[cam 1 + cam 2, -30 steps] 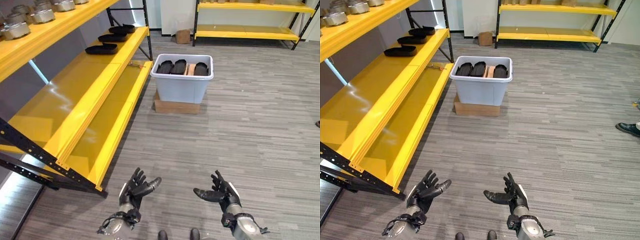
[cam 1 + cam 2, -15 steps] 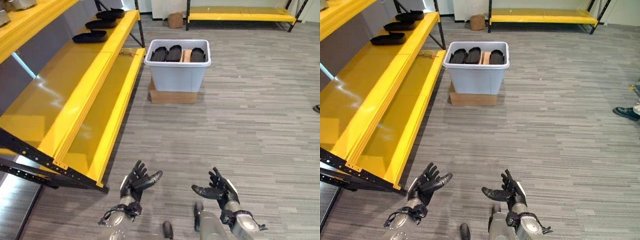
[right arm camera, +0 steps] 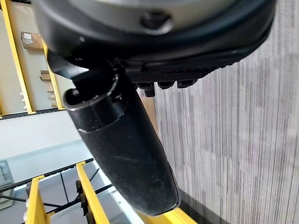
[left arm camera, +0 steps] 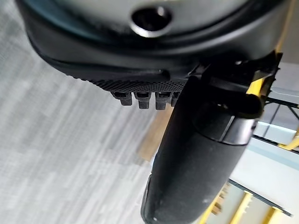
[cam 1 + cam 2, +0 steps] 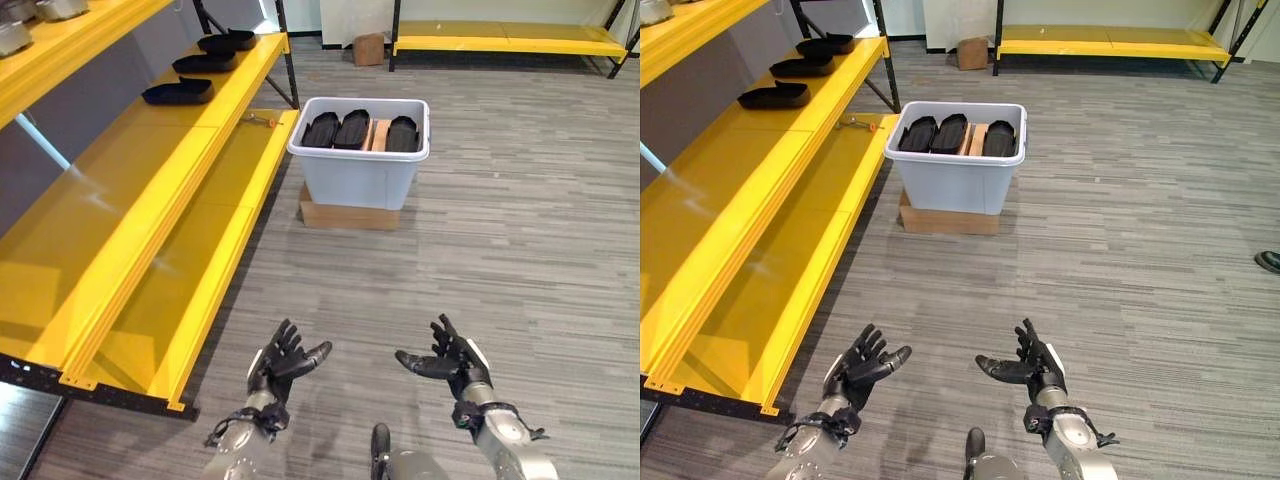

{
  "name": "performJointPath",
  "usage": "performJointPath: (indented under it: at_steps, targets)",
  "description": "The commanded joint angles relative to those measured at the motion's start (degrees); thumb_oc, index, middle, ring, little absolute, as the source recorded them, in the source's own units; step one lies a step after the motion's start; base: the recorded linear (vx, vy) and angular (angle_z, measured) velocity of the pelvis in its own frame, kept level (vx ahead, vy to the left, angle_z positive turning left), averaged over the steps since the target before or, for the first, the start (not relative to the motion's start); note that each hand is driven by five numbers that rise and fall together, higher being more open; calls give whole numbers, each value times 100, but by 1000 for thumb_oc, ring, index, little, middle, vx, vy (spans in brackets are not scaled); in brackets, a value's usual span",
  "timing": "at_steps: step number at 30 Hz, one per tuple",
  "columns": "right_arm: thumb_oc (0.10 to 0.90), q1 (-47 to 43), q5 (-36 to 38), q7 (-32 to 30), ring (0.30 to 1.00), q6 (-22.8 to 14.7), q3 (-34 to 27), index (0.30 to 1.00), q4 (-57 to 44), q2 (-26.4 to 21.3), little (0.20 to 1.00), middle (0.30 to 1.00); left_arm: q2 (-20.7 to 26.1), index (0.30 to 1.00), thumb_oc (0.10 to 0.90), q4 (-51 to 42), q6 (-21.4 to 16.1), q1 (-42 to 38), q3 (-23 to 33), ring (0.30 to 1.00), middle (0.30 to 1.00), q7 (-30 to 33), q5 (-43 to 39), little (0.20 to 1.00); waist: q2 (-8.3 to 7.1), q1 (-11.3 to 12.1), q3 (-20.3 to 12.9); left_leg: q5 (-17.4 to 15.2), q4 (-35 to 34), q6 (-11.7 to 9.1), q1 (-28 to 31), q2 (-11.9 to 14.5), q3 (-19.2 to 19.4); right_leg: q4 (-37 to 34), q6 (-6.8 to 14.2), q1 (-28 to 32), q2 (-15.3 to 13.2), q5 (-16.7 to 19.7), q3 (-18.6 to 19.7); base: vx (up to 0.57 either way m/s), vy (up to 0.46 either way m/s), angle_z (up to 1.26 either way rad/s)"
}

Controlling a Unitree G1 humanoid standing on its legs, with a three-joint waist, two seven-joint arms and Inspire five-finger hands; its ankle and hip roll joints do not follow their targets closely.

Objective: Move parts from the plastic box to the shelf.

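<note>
Parts (image 5: 352, 130), dark moulded pieces, lie in the pale grey plastic box (image 5: 362, 178) beside the yellow metal shelf (image 5: 160, 180). Left hand (image 5: 283, 360) and right hand (image 5: 450, 361), both released and empty, should approach squarely first.

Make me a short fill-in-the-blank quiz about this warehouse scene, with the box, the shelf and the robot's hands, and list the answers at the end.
1. The plastic box stands on a flat piece of ____.
2. The black parts already moved lie on the ____ shelf.
3. The left hand and right hand are both open and hold ____.
4. Counting the black parts in the box, there are ____.

Answers: cardboard; yellow; nothing; three
</note>
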Motion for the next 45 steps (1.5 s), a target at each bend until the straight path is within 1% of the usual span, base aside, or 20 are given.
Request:
performJointPath:
  at_steps: [1,6,7,8,10,13,19,21,22,23,24,25,26,28,31,33,35,36,42,45]
  targets:
    - [900,-51,95,48,1000,-492,-96,1000,-431,-43,1000,1000,213,1000,900,-581,-575,-159,-63,1000,1000,-189,21,1000,-263,52,-28,1152,786,44,-421,-801,-128,6,241,160,-316,-102,350,72,-56,-38]
    - [900,-5,-20,-32,1000,-522,-141,1000,-483,-51,1000,1000,304,1000,900,-787,-488,4,-26,1000,1000,-178,-6,1000,-432,251,22,799,100,382,-1201,-542,-3,-148,314,468,-368,-204,485,218,5,-7]
    - [900,-17,-189,-96,1000,-563,-119,1000,-499,-45,1000,1000,301,1000,900,-862,-527,222,41,1000,1000,-142,-64,1000,-454,411,-35,860,-1124,477,-1280,-65,-54,-181,423,666,-421,-341,607,294,112,-33]
    - [900,-15,-190,-97,1000,-563,-117,1000,-500,-44,1000,1000,302,1000,900,-864,-526,226,41,1000,1000,-141,-64,1000,-461,420,-21,865,-1148,476,-1245,-69,-42,-179,423,685,-427,-349,616,374,155,-57]
    - [900,-31,-189,-76,1000,-559,-60,1000,-499,-6,1000,1000,279,1000,900,-863,-521,269,89,1000,1000,-128,-30,1000,-370,484,-22,1253,-1716,371,-1169,143,-160,-200,444,823,-377,-436,716,211,117,-42]
    - [900,-8,-248,56,1000,-500,45,1000,-473,100,1000,1000,247,1000,900,-823,-511,260,130,1000,1000,-170,-41,1000,-273,478,-155,1102,-2014,454,-840,-29,-136,-149,535,974,-417,-535,740,259,177,-32]
    - [900,-5,-271,115,1000,-413,168,1000,-498,224,1000,1000,368,1000,900,-897,-512,202,140,1000,1000,-129,50,1000,-264,487,-326,778,-2003,707,-628,-399,142,-91,722,1062,-671,-467,840,237,180,-13]
    - [900,-85,-324,141,1000,-410,258,1000,-459,264,1000,1000,400,1000,900,-904,-507,150,168,1000,1000,-44,92,1000,-236,503,-333,636,-2002,864,-583,-539,185,408,830,857,-774,-341,894,218,221,8]
    - [900,-69,-387,140,1000,-396,272,1000,-456,293,1000,1000,424,1000,900,-896,-494,141,178,1000,1000,-45,124,1000,-171,498,-308,580,-2052,981,-474,-605,191,1175,897,483,-848,18,958,110,150,1]
    - [900,-69,-387,140,1000,-396,272,1000,-456,293,1000,1000,424,1000,900,-896,-494,141,178,1000,1000,-45,124,1000,-174,507,-315,580,-2052,983,-482,-608,200,1194,900,463,-852,11,971,80,144,-8]
    - [900,-45,-415,125,1000,-408,295,1000,-459,322,1000,1000,436,1000,900,-884,-491,135,178,1000,1000,-23,146,1000,-126,457,-261,566,-2102,1058,-390,-664,200,1642,912,253,-891,367,1021,117,137,0]
    - [900,-11,-425,153,1000,-392,326,1000,-487,331,1000,1000,472,1000,900,-880,-473,131,185,1000,1000,-24,187,1000,-16,359,-153,580,-2275,1116,-186,-640,98,2259,866,-128,-751,425,1014,242,177,-2]
    - [900,6,-426,143,1000,-385,331,1000,-520,325,1000,1000,467,1000,900,-860,-504,131,197,1000,1000,-33,204,1000,80,235,-62,566,-2477,1109,51,-622,87,2170,821,-569,-604,241,887,303,109,3]
    - [900,21,-342,137,1000,-409,329,1000,-525,326,1000,1000,475,1000,900,-832,-505,141,188,1000,1000,-77,169,1000,89,160,-19,490,-2569,1079,240,-656,87,1613,785,-723,-610,188,686,255,-15,-9]
    - [900,16,-326,137,1000,-408,317,1000,-491,317,1000,1000,473,1000,900,-812,-509,153,197,1000,1000,-103,155,1000,93,117,11,382,-2679,1025,451,-646,123,847,866,-800,-785,349,426,241,-89,6]
    - [900,-1,-393,178,1000,-349,335,1000,-529,274,1000,1000,426,1000,900,-765,-531,210,234,1000,1000,-157,132,1000,71,11,52,252,-2805,886,773,-597,91,-102,1045,-950,-863,737,466,324,-144,12]
    - [900,-1,-393,178,1000,-349,335,1000,-529,273,1000,1000,426,1000,900,-765,-531,210,234,1000,1000,-157,132,1000,72,11,55,252,-2805,886,777,-596,90,-105,1045,-945,-862,738,464,226,-149,17]
    - [900,26,-306,224,1000,-369,338,1000,-482,223,1000,1000,394,1000,900,-667,-535,159,188,1000,1000,-236,213,1000,-10,-17,-67,172,-2667,748,882,-500,36,-166,938,-695,-741,732,489,431,-301,40]
    - [900,-31,-194,272,1000,-386,347,1000,-546,28,1000,1000,364,1000,900,-667,-562,81,125,1000,1000,-254,172,1000,86,-48,-203,341,-2006,470,791,-242,-36,50,661,-510,-475,302,291,300,-230,25]
    - [900,-46,-153,255,1000,-421,316,1000,-563,-65,1000,1000,347,1000,900,-688,-564,71,90,1000,1000,-200,109,1000,17,-2,-109,854,-643,268,305,-255,-126,74,439,-268,-316,88,376,150,-171,-16]
